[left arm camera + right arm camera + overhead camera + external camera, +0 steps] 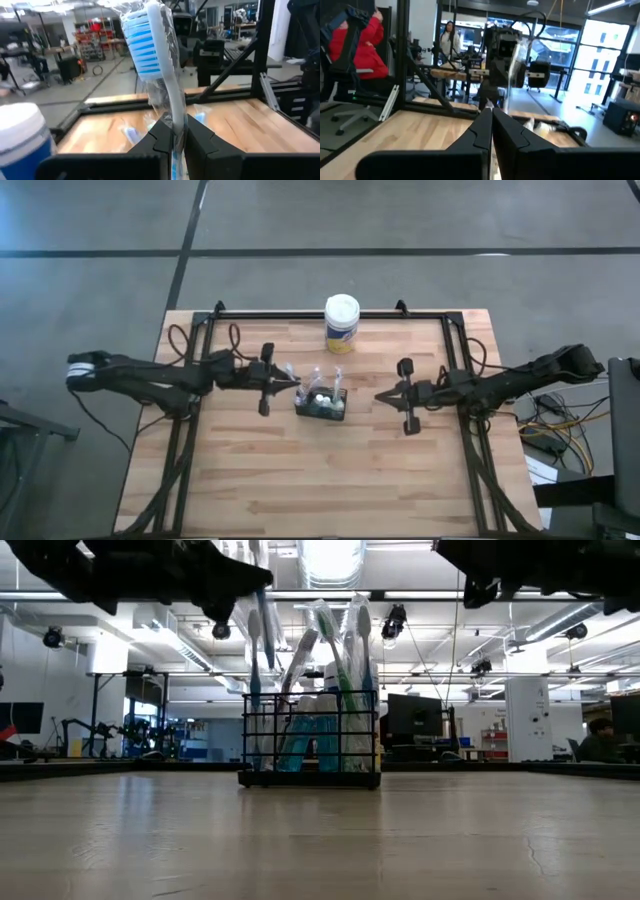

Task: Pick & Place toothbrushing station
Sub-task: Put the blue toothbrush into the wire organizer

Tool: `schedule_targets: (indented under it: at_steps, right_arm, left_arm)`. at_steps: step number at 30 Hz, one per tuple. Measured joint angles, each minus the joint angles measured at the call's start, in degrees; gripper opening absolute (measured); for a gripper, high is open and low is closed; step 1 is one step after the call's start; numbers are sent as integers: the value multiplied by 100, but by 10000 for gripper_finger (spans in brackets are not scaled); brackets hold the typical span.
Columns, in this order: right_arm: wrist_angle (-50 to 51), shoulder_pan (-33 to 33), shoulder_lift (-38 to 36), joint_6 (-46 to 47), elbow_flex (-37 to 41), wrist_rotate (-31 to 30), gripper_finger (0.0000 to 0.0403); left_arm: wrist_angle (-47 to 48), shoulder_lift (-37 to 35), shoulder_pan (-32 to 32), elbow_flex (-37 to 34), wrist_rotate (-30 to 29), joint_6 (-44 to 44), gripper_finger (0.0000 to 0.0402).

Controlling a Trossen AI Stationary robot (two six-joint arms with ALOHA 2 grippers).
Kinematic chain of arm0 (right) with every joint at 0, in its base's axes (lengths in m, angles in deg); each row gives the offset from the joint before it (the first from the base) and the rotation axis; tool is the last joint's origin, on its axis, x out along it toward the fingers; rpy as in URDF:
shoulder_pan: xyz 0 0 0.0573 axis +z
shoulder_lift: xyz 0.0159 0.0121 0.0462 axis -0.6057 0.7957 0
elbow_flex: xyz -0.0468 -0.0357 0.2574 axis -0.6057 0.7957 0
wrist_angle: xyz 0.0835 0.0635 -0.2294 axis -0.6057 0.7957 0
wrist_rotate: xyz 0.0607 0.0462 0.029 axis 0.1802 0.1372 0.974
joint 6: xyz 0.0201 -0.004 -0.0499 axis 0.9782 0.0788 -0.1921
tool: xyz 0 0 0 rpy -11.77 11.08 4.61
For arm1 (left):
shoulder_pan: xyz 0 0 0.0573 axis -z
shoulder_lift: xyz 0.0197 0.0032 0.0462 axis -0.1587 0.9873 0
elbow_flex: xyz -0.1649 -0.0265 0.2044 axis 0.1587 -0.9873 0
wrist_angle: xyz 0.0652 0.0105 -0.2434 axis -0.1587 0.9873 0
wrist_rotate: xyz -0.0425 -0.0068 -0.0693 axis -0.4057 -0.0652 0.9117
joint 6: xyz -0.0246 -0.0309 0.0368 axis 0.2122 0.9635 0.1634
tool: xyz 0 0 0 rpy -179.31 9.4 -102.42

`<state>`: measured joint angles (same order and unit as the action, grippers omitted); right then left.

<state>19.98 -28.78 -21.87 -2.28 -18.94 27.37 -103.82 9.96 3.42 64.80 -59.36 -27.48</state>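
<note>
bright, even overhead light; ceiling lamps point(330, 555) glare, near wrist-view fingers blurred.

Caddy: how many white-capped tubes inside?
2. First tube and second tube stand side by side inside the wire-mesh caddy, near its middle in the high view. Toothbrushes lean over the caddy, so another could be hidden.

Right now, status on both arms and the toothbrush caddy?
Left gripper shut on blue toothbrush, beside caddy. Right gripper shut, empty, clear of caddy. Canister behind, not obstructing.

one caddy point(321, 404), one canister point(341, 322), two arms.
</note>
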Motion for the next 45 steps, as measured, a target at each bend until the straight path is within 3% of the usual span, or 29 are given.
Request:
schedule_targets:
  at_steps: [14, 30, 36, 45]
  right_arm:
    - [-142, 1, -2, 67, 167, 0, 8]
    - [-128, 1, 0, 169, 158, 8, 8]
    - [-126, 1, 0, 214, 156, 13, 8]
    - [-126, 0, 0, 291, 156, 13, 8]
  left_arm:
    - [318, 644, 2, -7, -313, -17, 26]
    - [-224, 1647, 31, -10, -205, -485, 30]
    - [-204, 1498, 31, -10, -209, -256, 59]
    - [227, 1148, 28, -10, -100, -120, 139]
